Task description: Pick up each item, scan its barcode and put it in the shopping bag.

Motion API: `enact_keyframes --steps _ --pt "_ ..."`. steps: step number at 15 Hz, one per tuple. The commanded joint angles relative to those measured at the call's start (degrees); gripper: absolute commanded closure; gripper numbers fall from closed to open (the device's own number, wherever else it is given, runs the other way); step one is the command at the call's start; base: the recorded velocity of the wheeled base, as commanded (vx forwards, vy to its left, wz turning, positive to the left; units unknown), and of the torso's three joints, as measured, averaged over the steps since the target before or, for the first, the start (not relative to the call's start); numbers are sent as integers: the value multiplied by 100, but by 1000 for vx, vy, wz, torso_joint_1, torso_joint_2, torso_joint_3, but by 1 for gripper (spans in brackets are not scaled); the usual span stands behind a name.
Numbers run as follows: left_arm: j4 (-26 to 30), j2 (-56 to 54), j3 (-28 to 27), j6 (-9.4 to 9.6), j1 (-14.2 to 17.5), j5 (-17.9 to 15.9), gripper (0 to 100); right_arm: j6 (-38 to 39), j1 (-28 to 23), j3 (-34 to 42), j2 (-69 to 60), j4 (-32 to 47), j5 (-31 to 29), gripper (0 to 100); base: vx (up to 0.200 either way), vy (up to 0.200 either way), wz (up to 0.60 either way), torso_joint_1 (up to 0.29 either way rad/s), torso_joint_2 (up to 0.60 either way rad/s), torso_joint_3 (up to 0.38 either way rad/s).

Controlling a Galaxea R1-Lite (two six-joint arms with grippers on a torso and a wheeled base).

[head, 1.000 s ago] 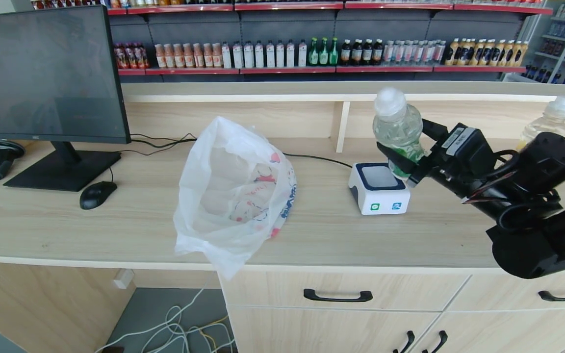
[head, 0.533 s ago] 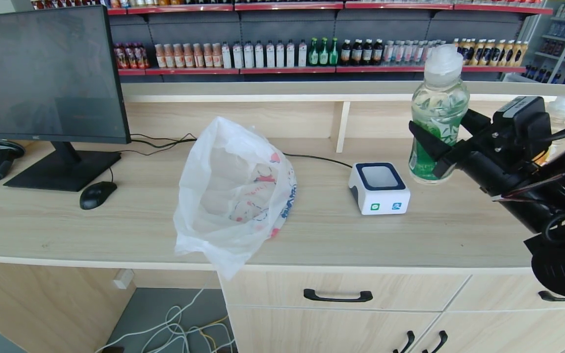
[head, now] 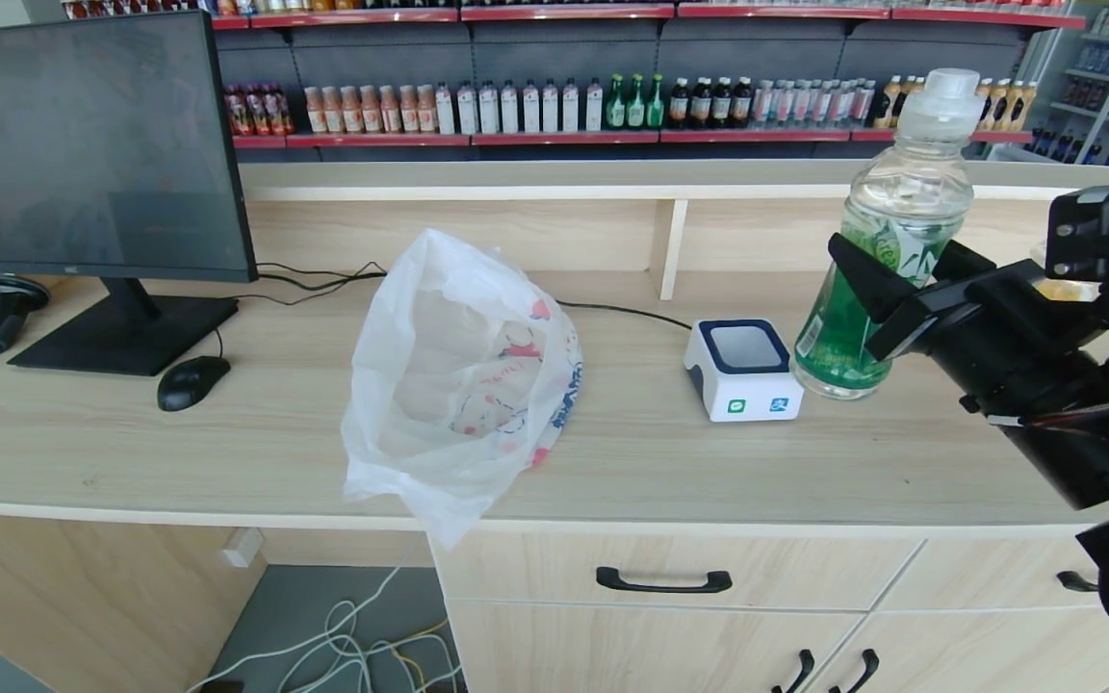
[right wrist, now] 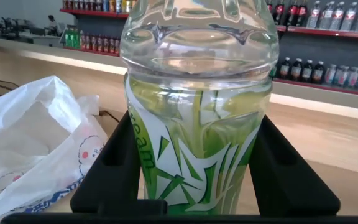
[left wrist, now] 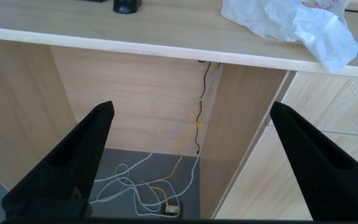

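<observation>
Bottle (head: 887, 221) upright, gripped at label by right gripper (head: 901, 284) fingers (head: 861, 277) | scanner (head: 745, 369) just left of its base | shopping bag (head: 458, 375) farther left on desk (head: 660, 462) | left gripper (left wrist: 191, 162) spread wide, empty.

- The head view is bright and even, lit by diffuse light from above. The desk (head: 612, 452) carries no hard shadows.
- Only faint shade sits under the shopping bag (head: 463, 375) at its 6 o'clock edge, and light glows through the thin plastic.
- The monitor (head: 83, 144) at 10 o'clock is a dark panel with dim reflections.
- Small highlights glint on the bottle (head: 887, 250) at 2 o'clock.
- Shelf (head: 564, 138) and desk lines run nearly straight out to the edges.
- In the left wrist view, the left pincer (left wrist: 191, 118) is a near-black silhouette. The recess under the desk is dimmer than its top.
</observation>
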Motion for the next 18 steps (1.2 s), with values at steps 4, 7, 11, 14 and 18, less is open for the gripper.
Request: enact_keyframes --steps 4,7,11,14,18 --pt "-2 -2 0 -1 -7 2 0 144 97 -49 20 -12 -65 100 0 0 0 0 0 0" --pt "-2 -2 0 16 -7 -7 0 161 105 -155 90 -12 -65 100 -67 0 0 1 2 1" --pt "-2 -2 0 8 -7 -7 0 240 140 -111 73 -12 -65 100 -200 0 0 6 2 1" --pt "-2 -2 0 8 -7 -7 0 276 149 -119 81 -12 -65 100 0 0 0 0 0 0" --pt "-2 -2 0 8 -7 -7 0 276 299 -181 90 -12 -65 100 0 0 0 0 0 0"
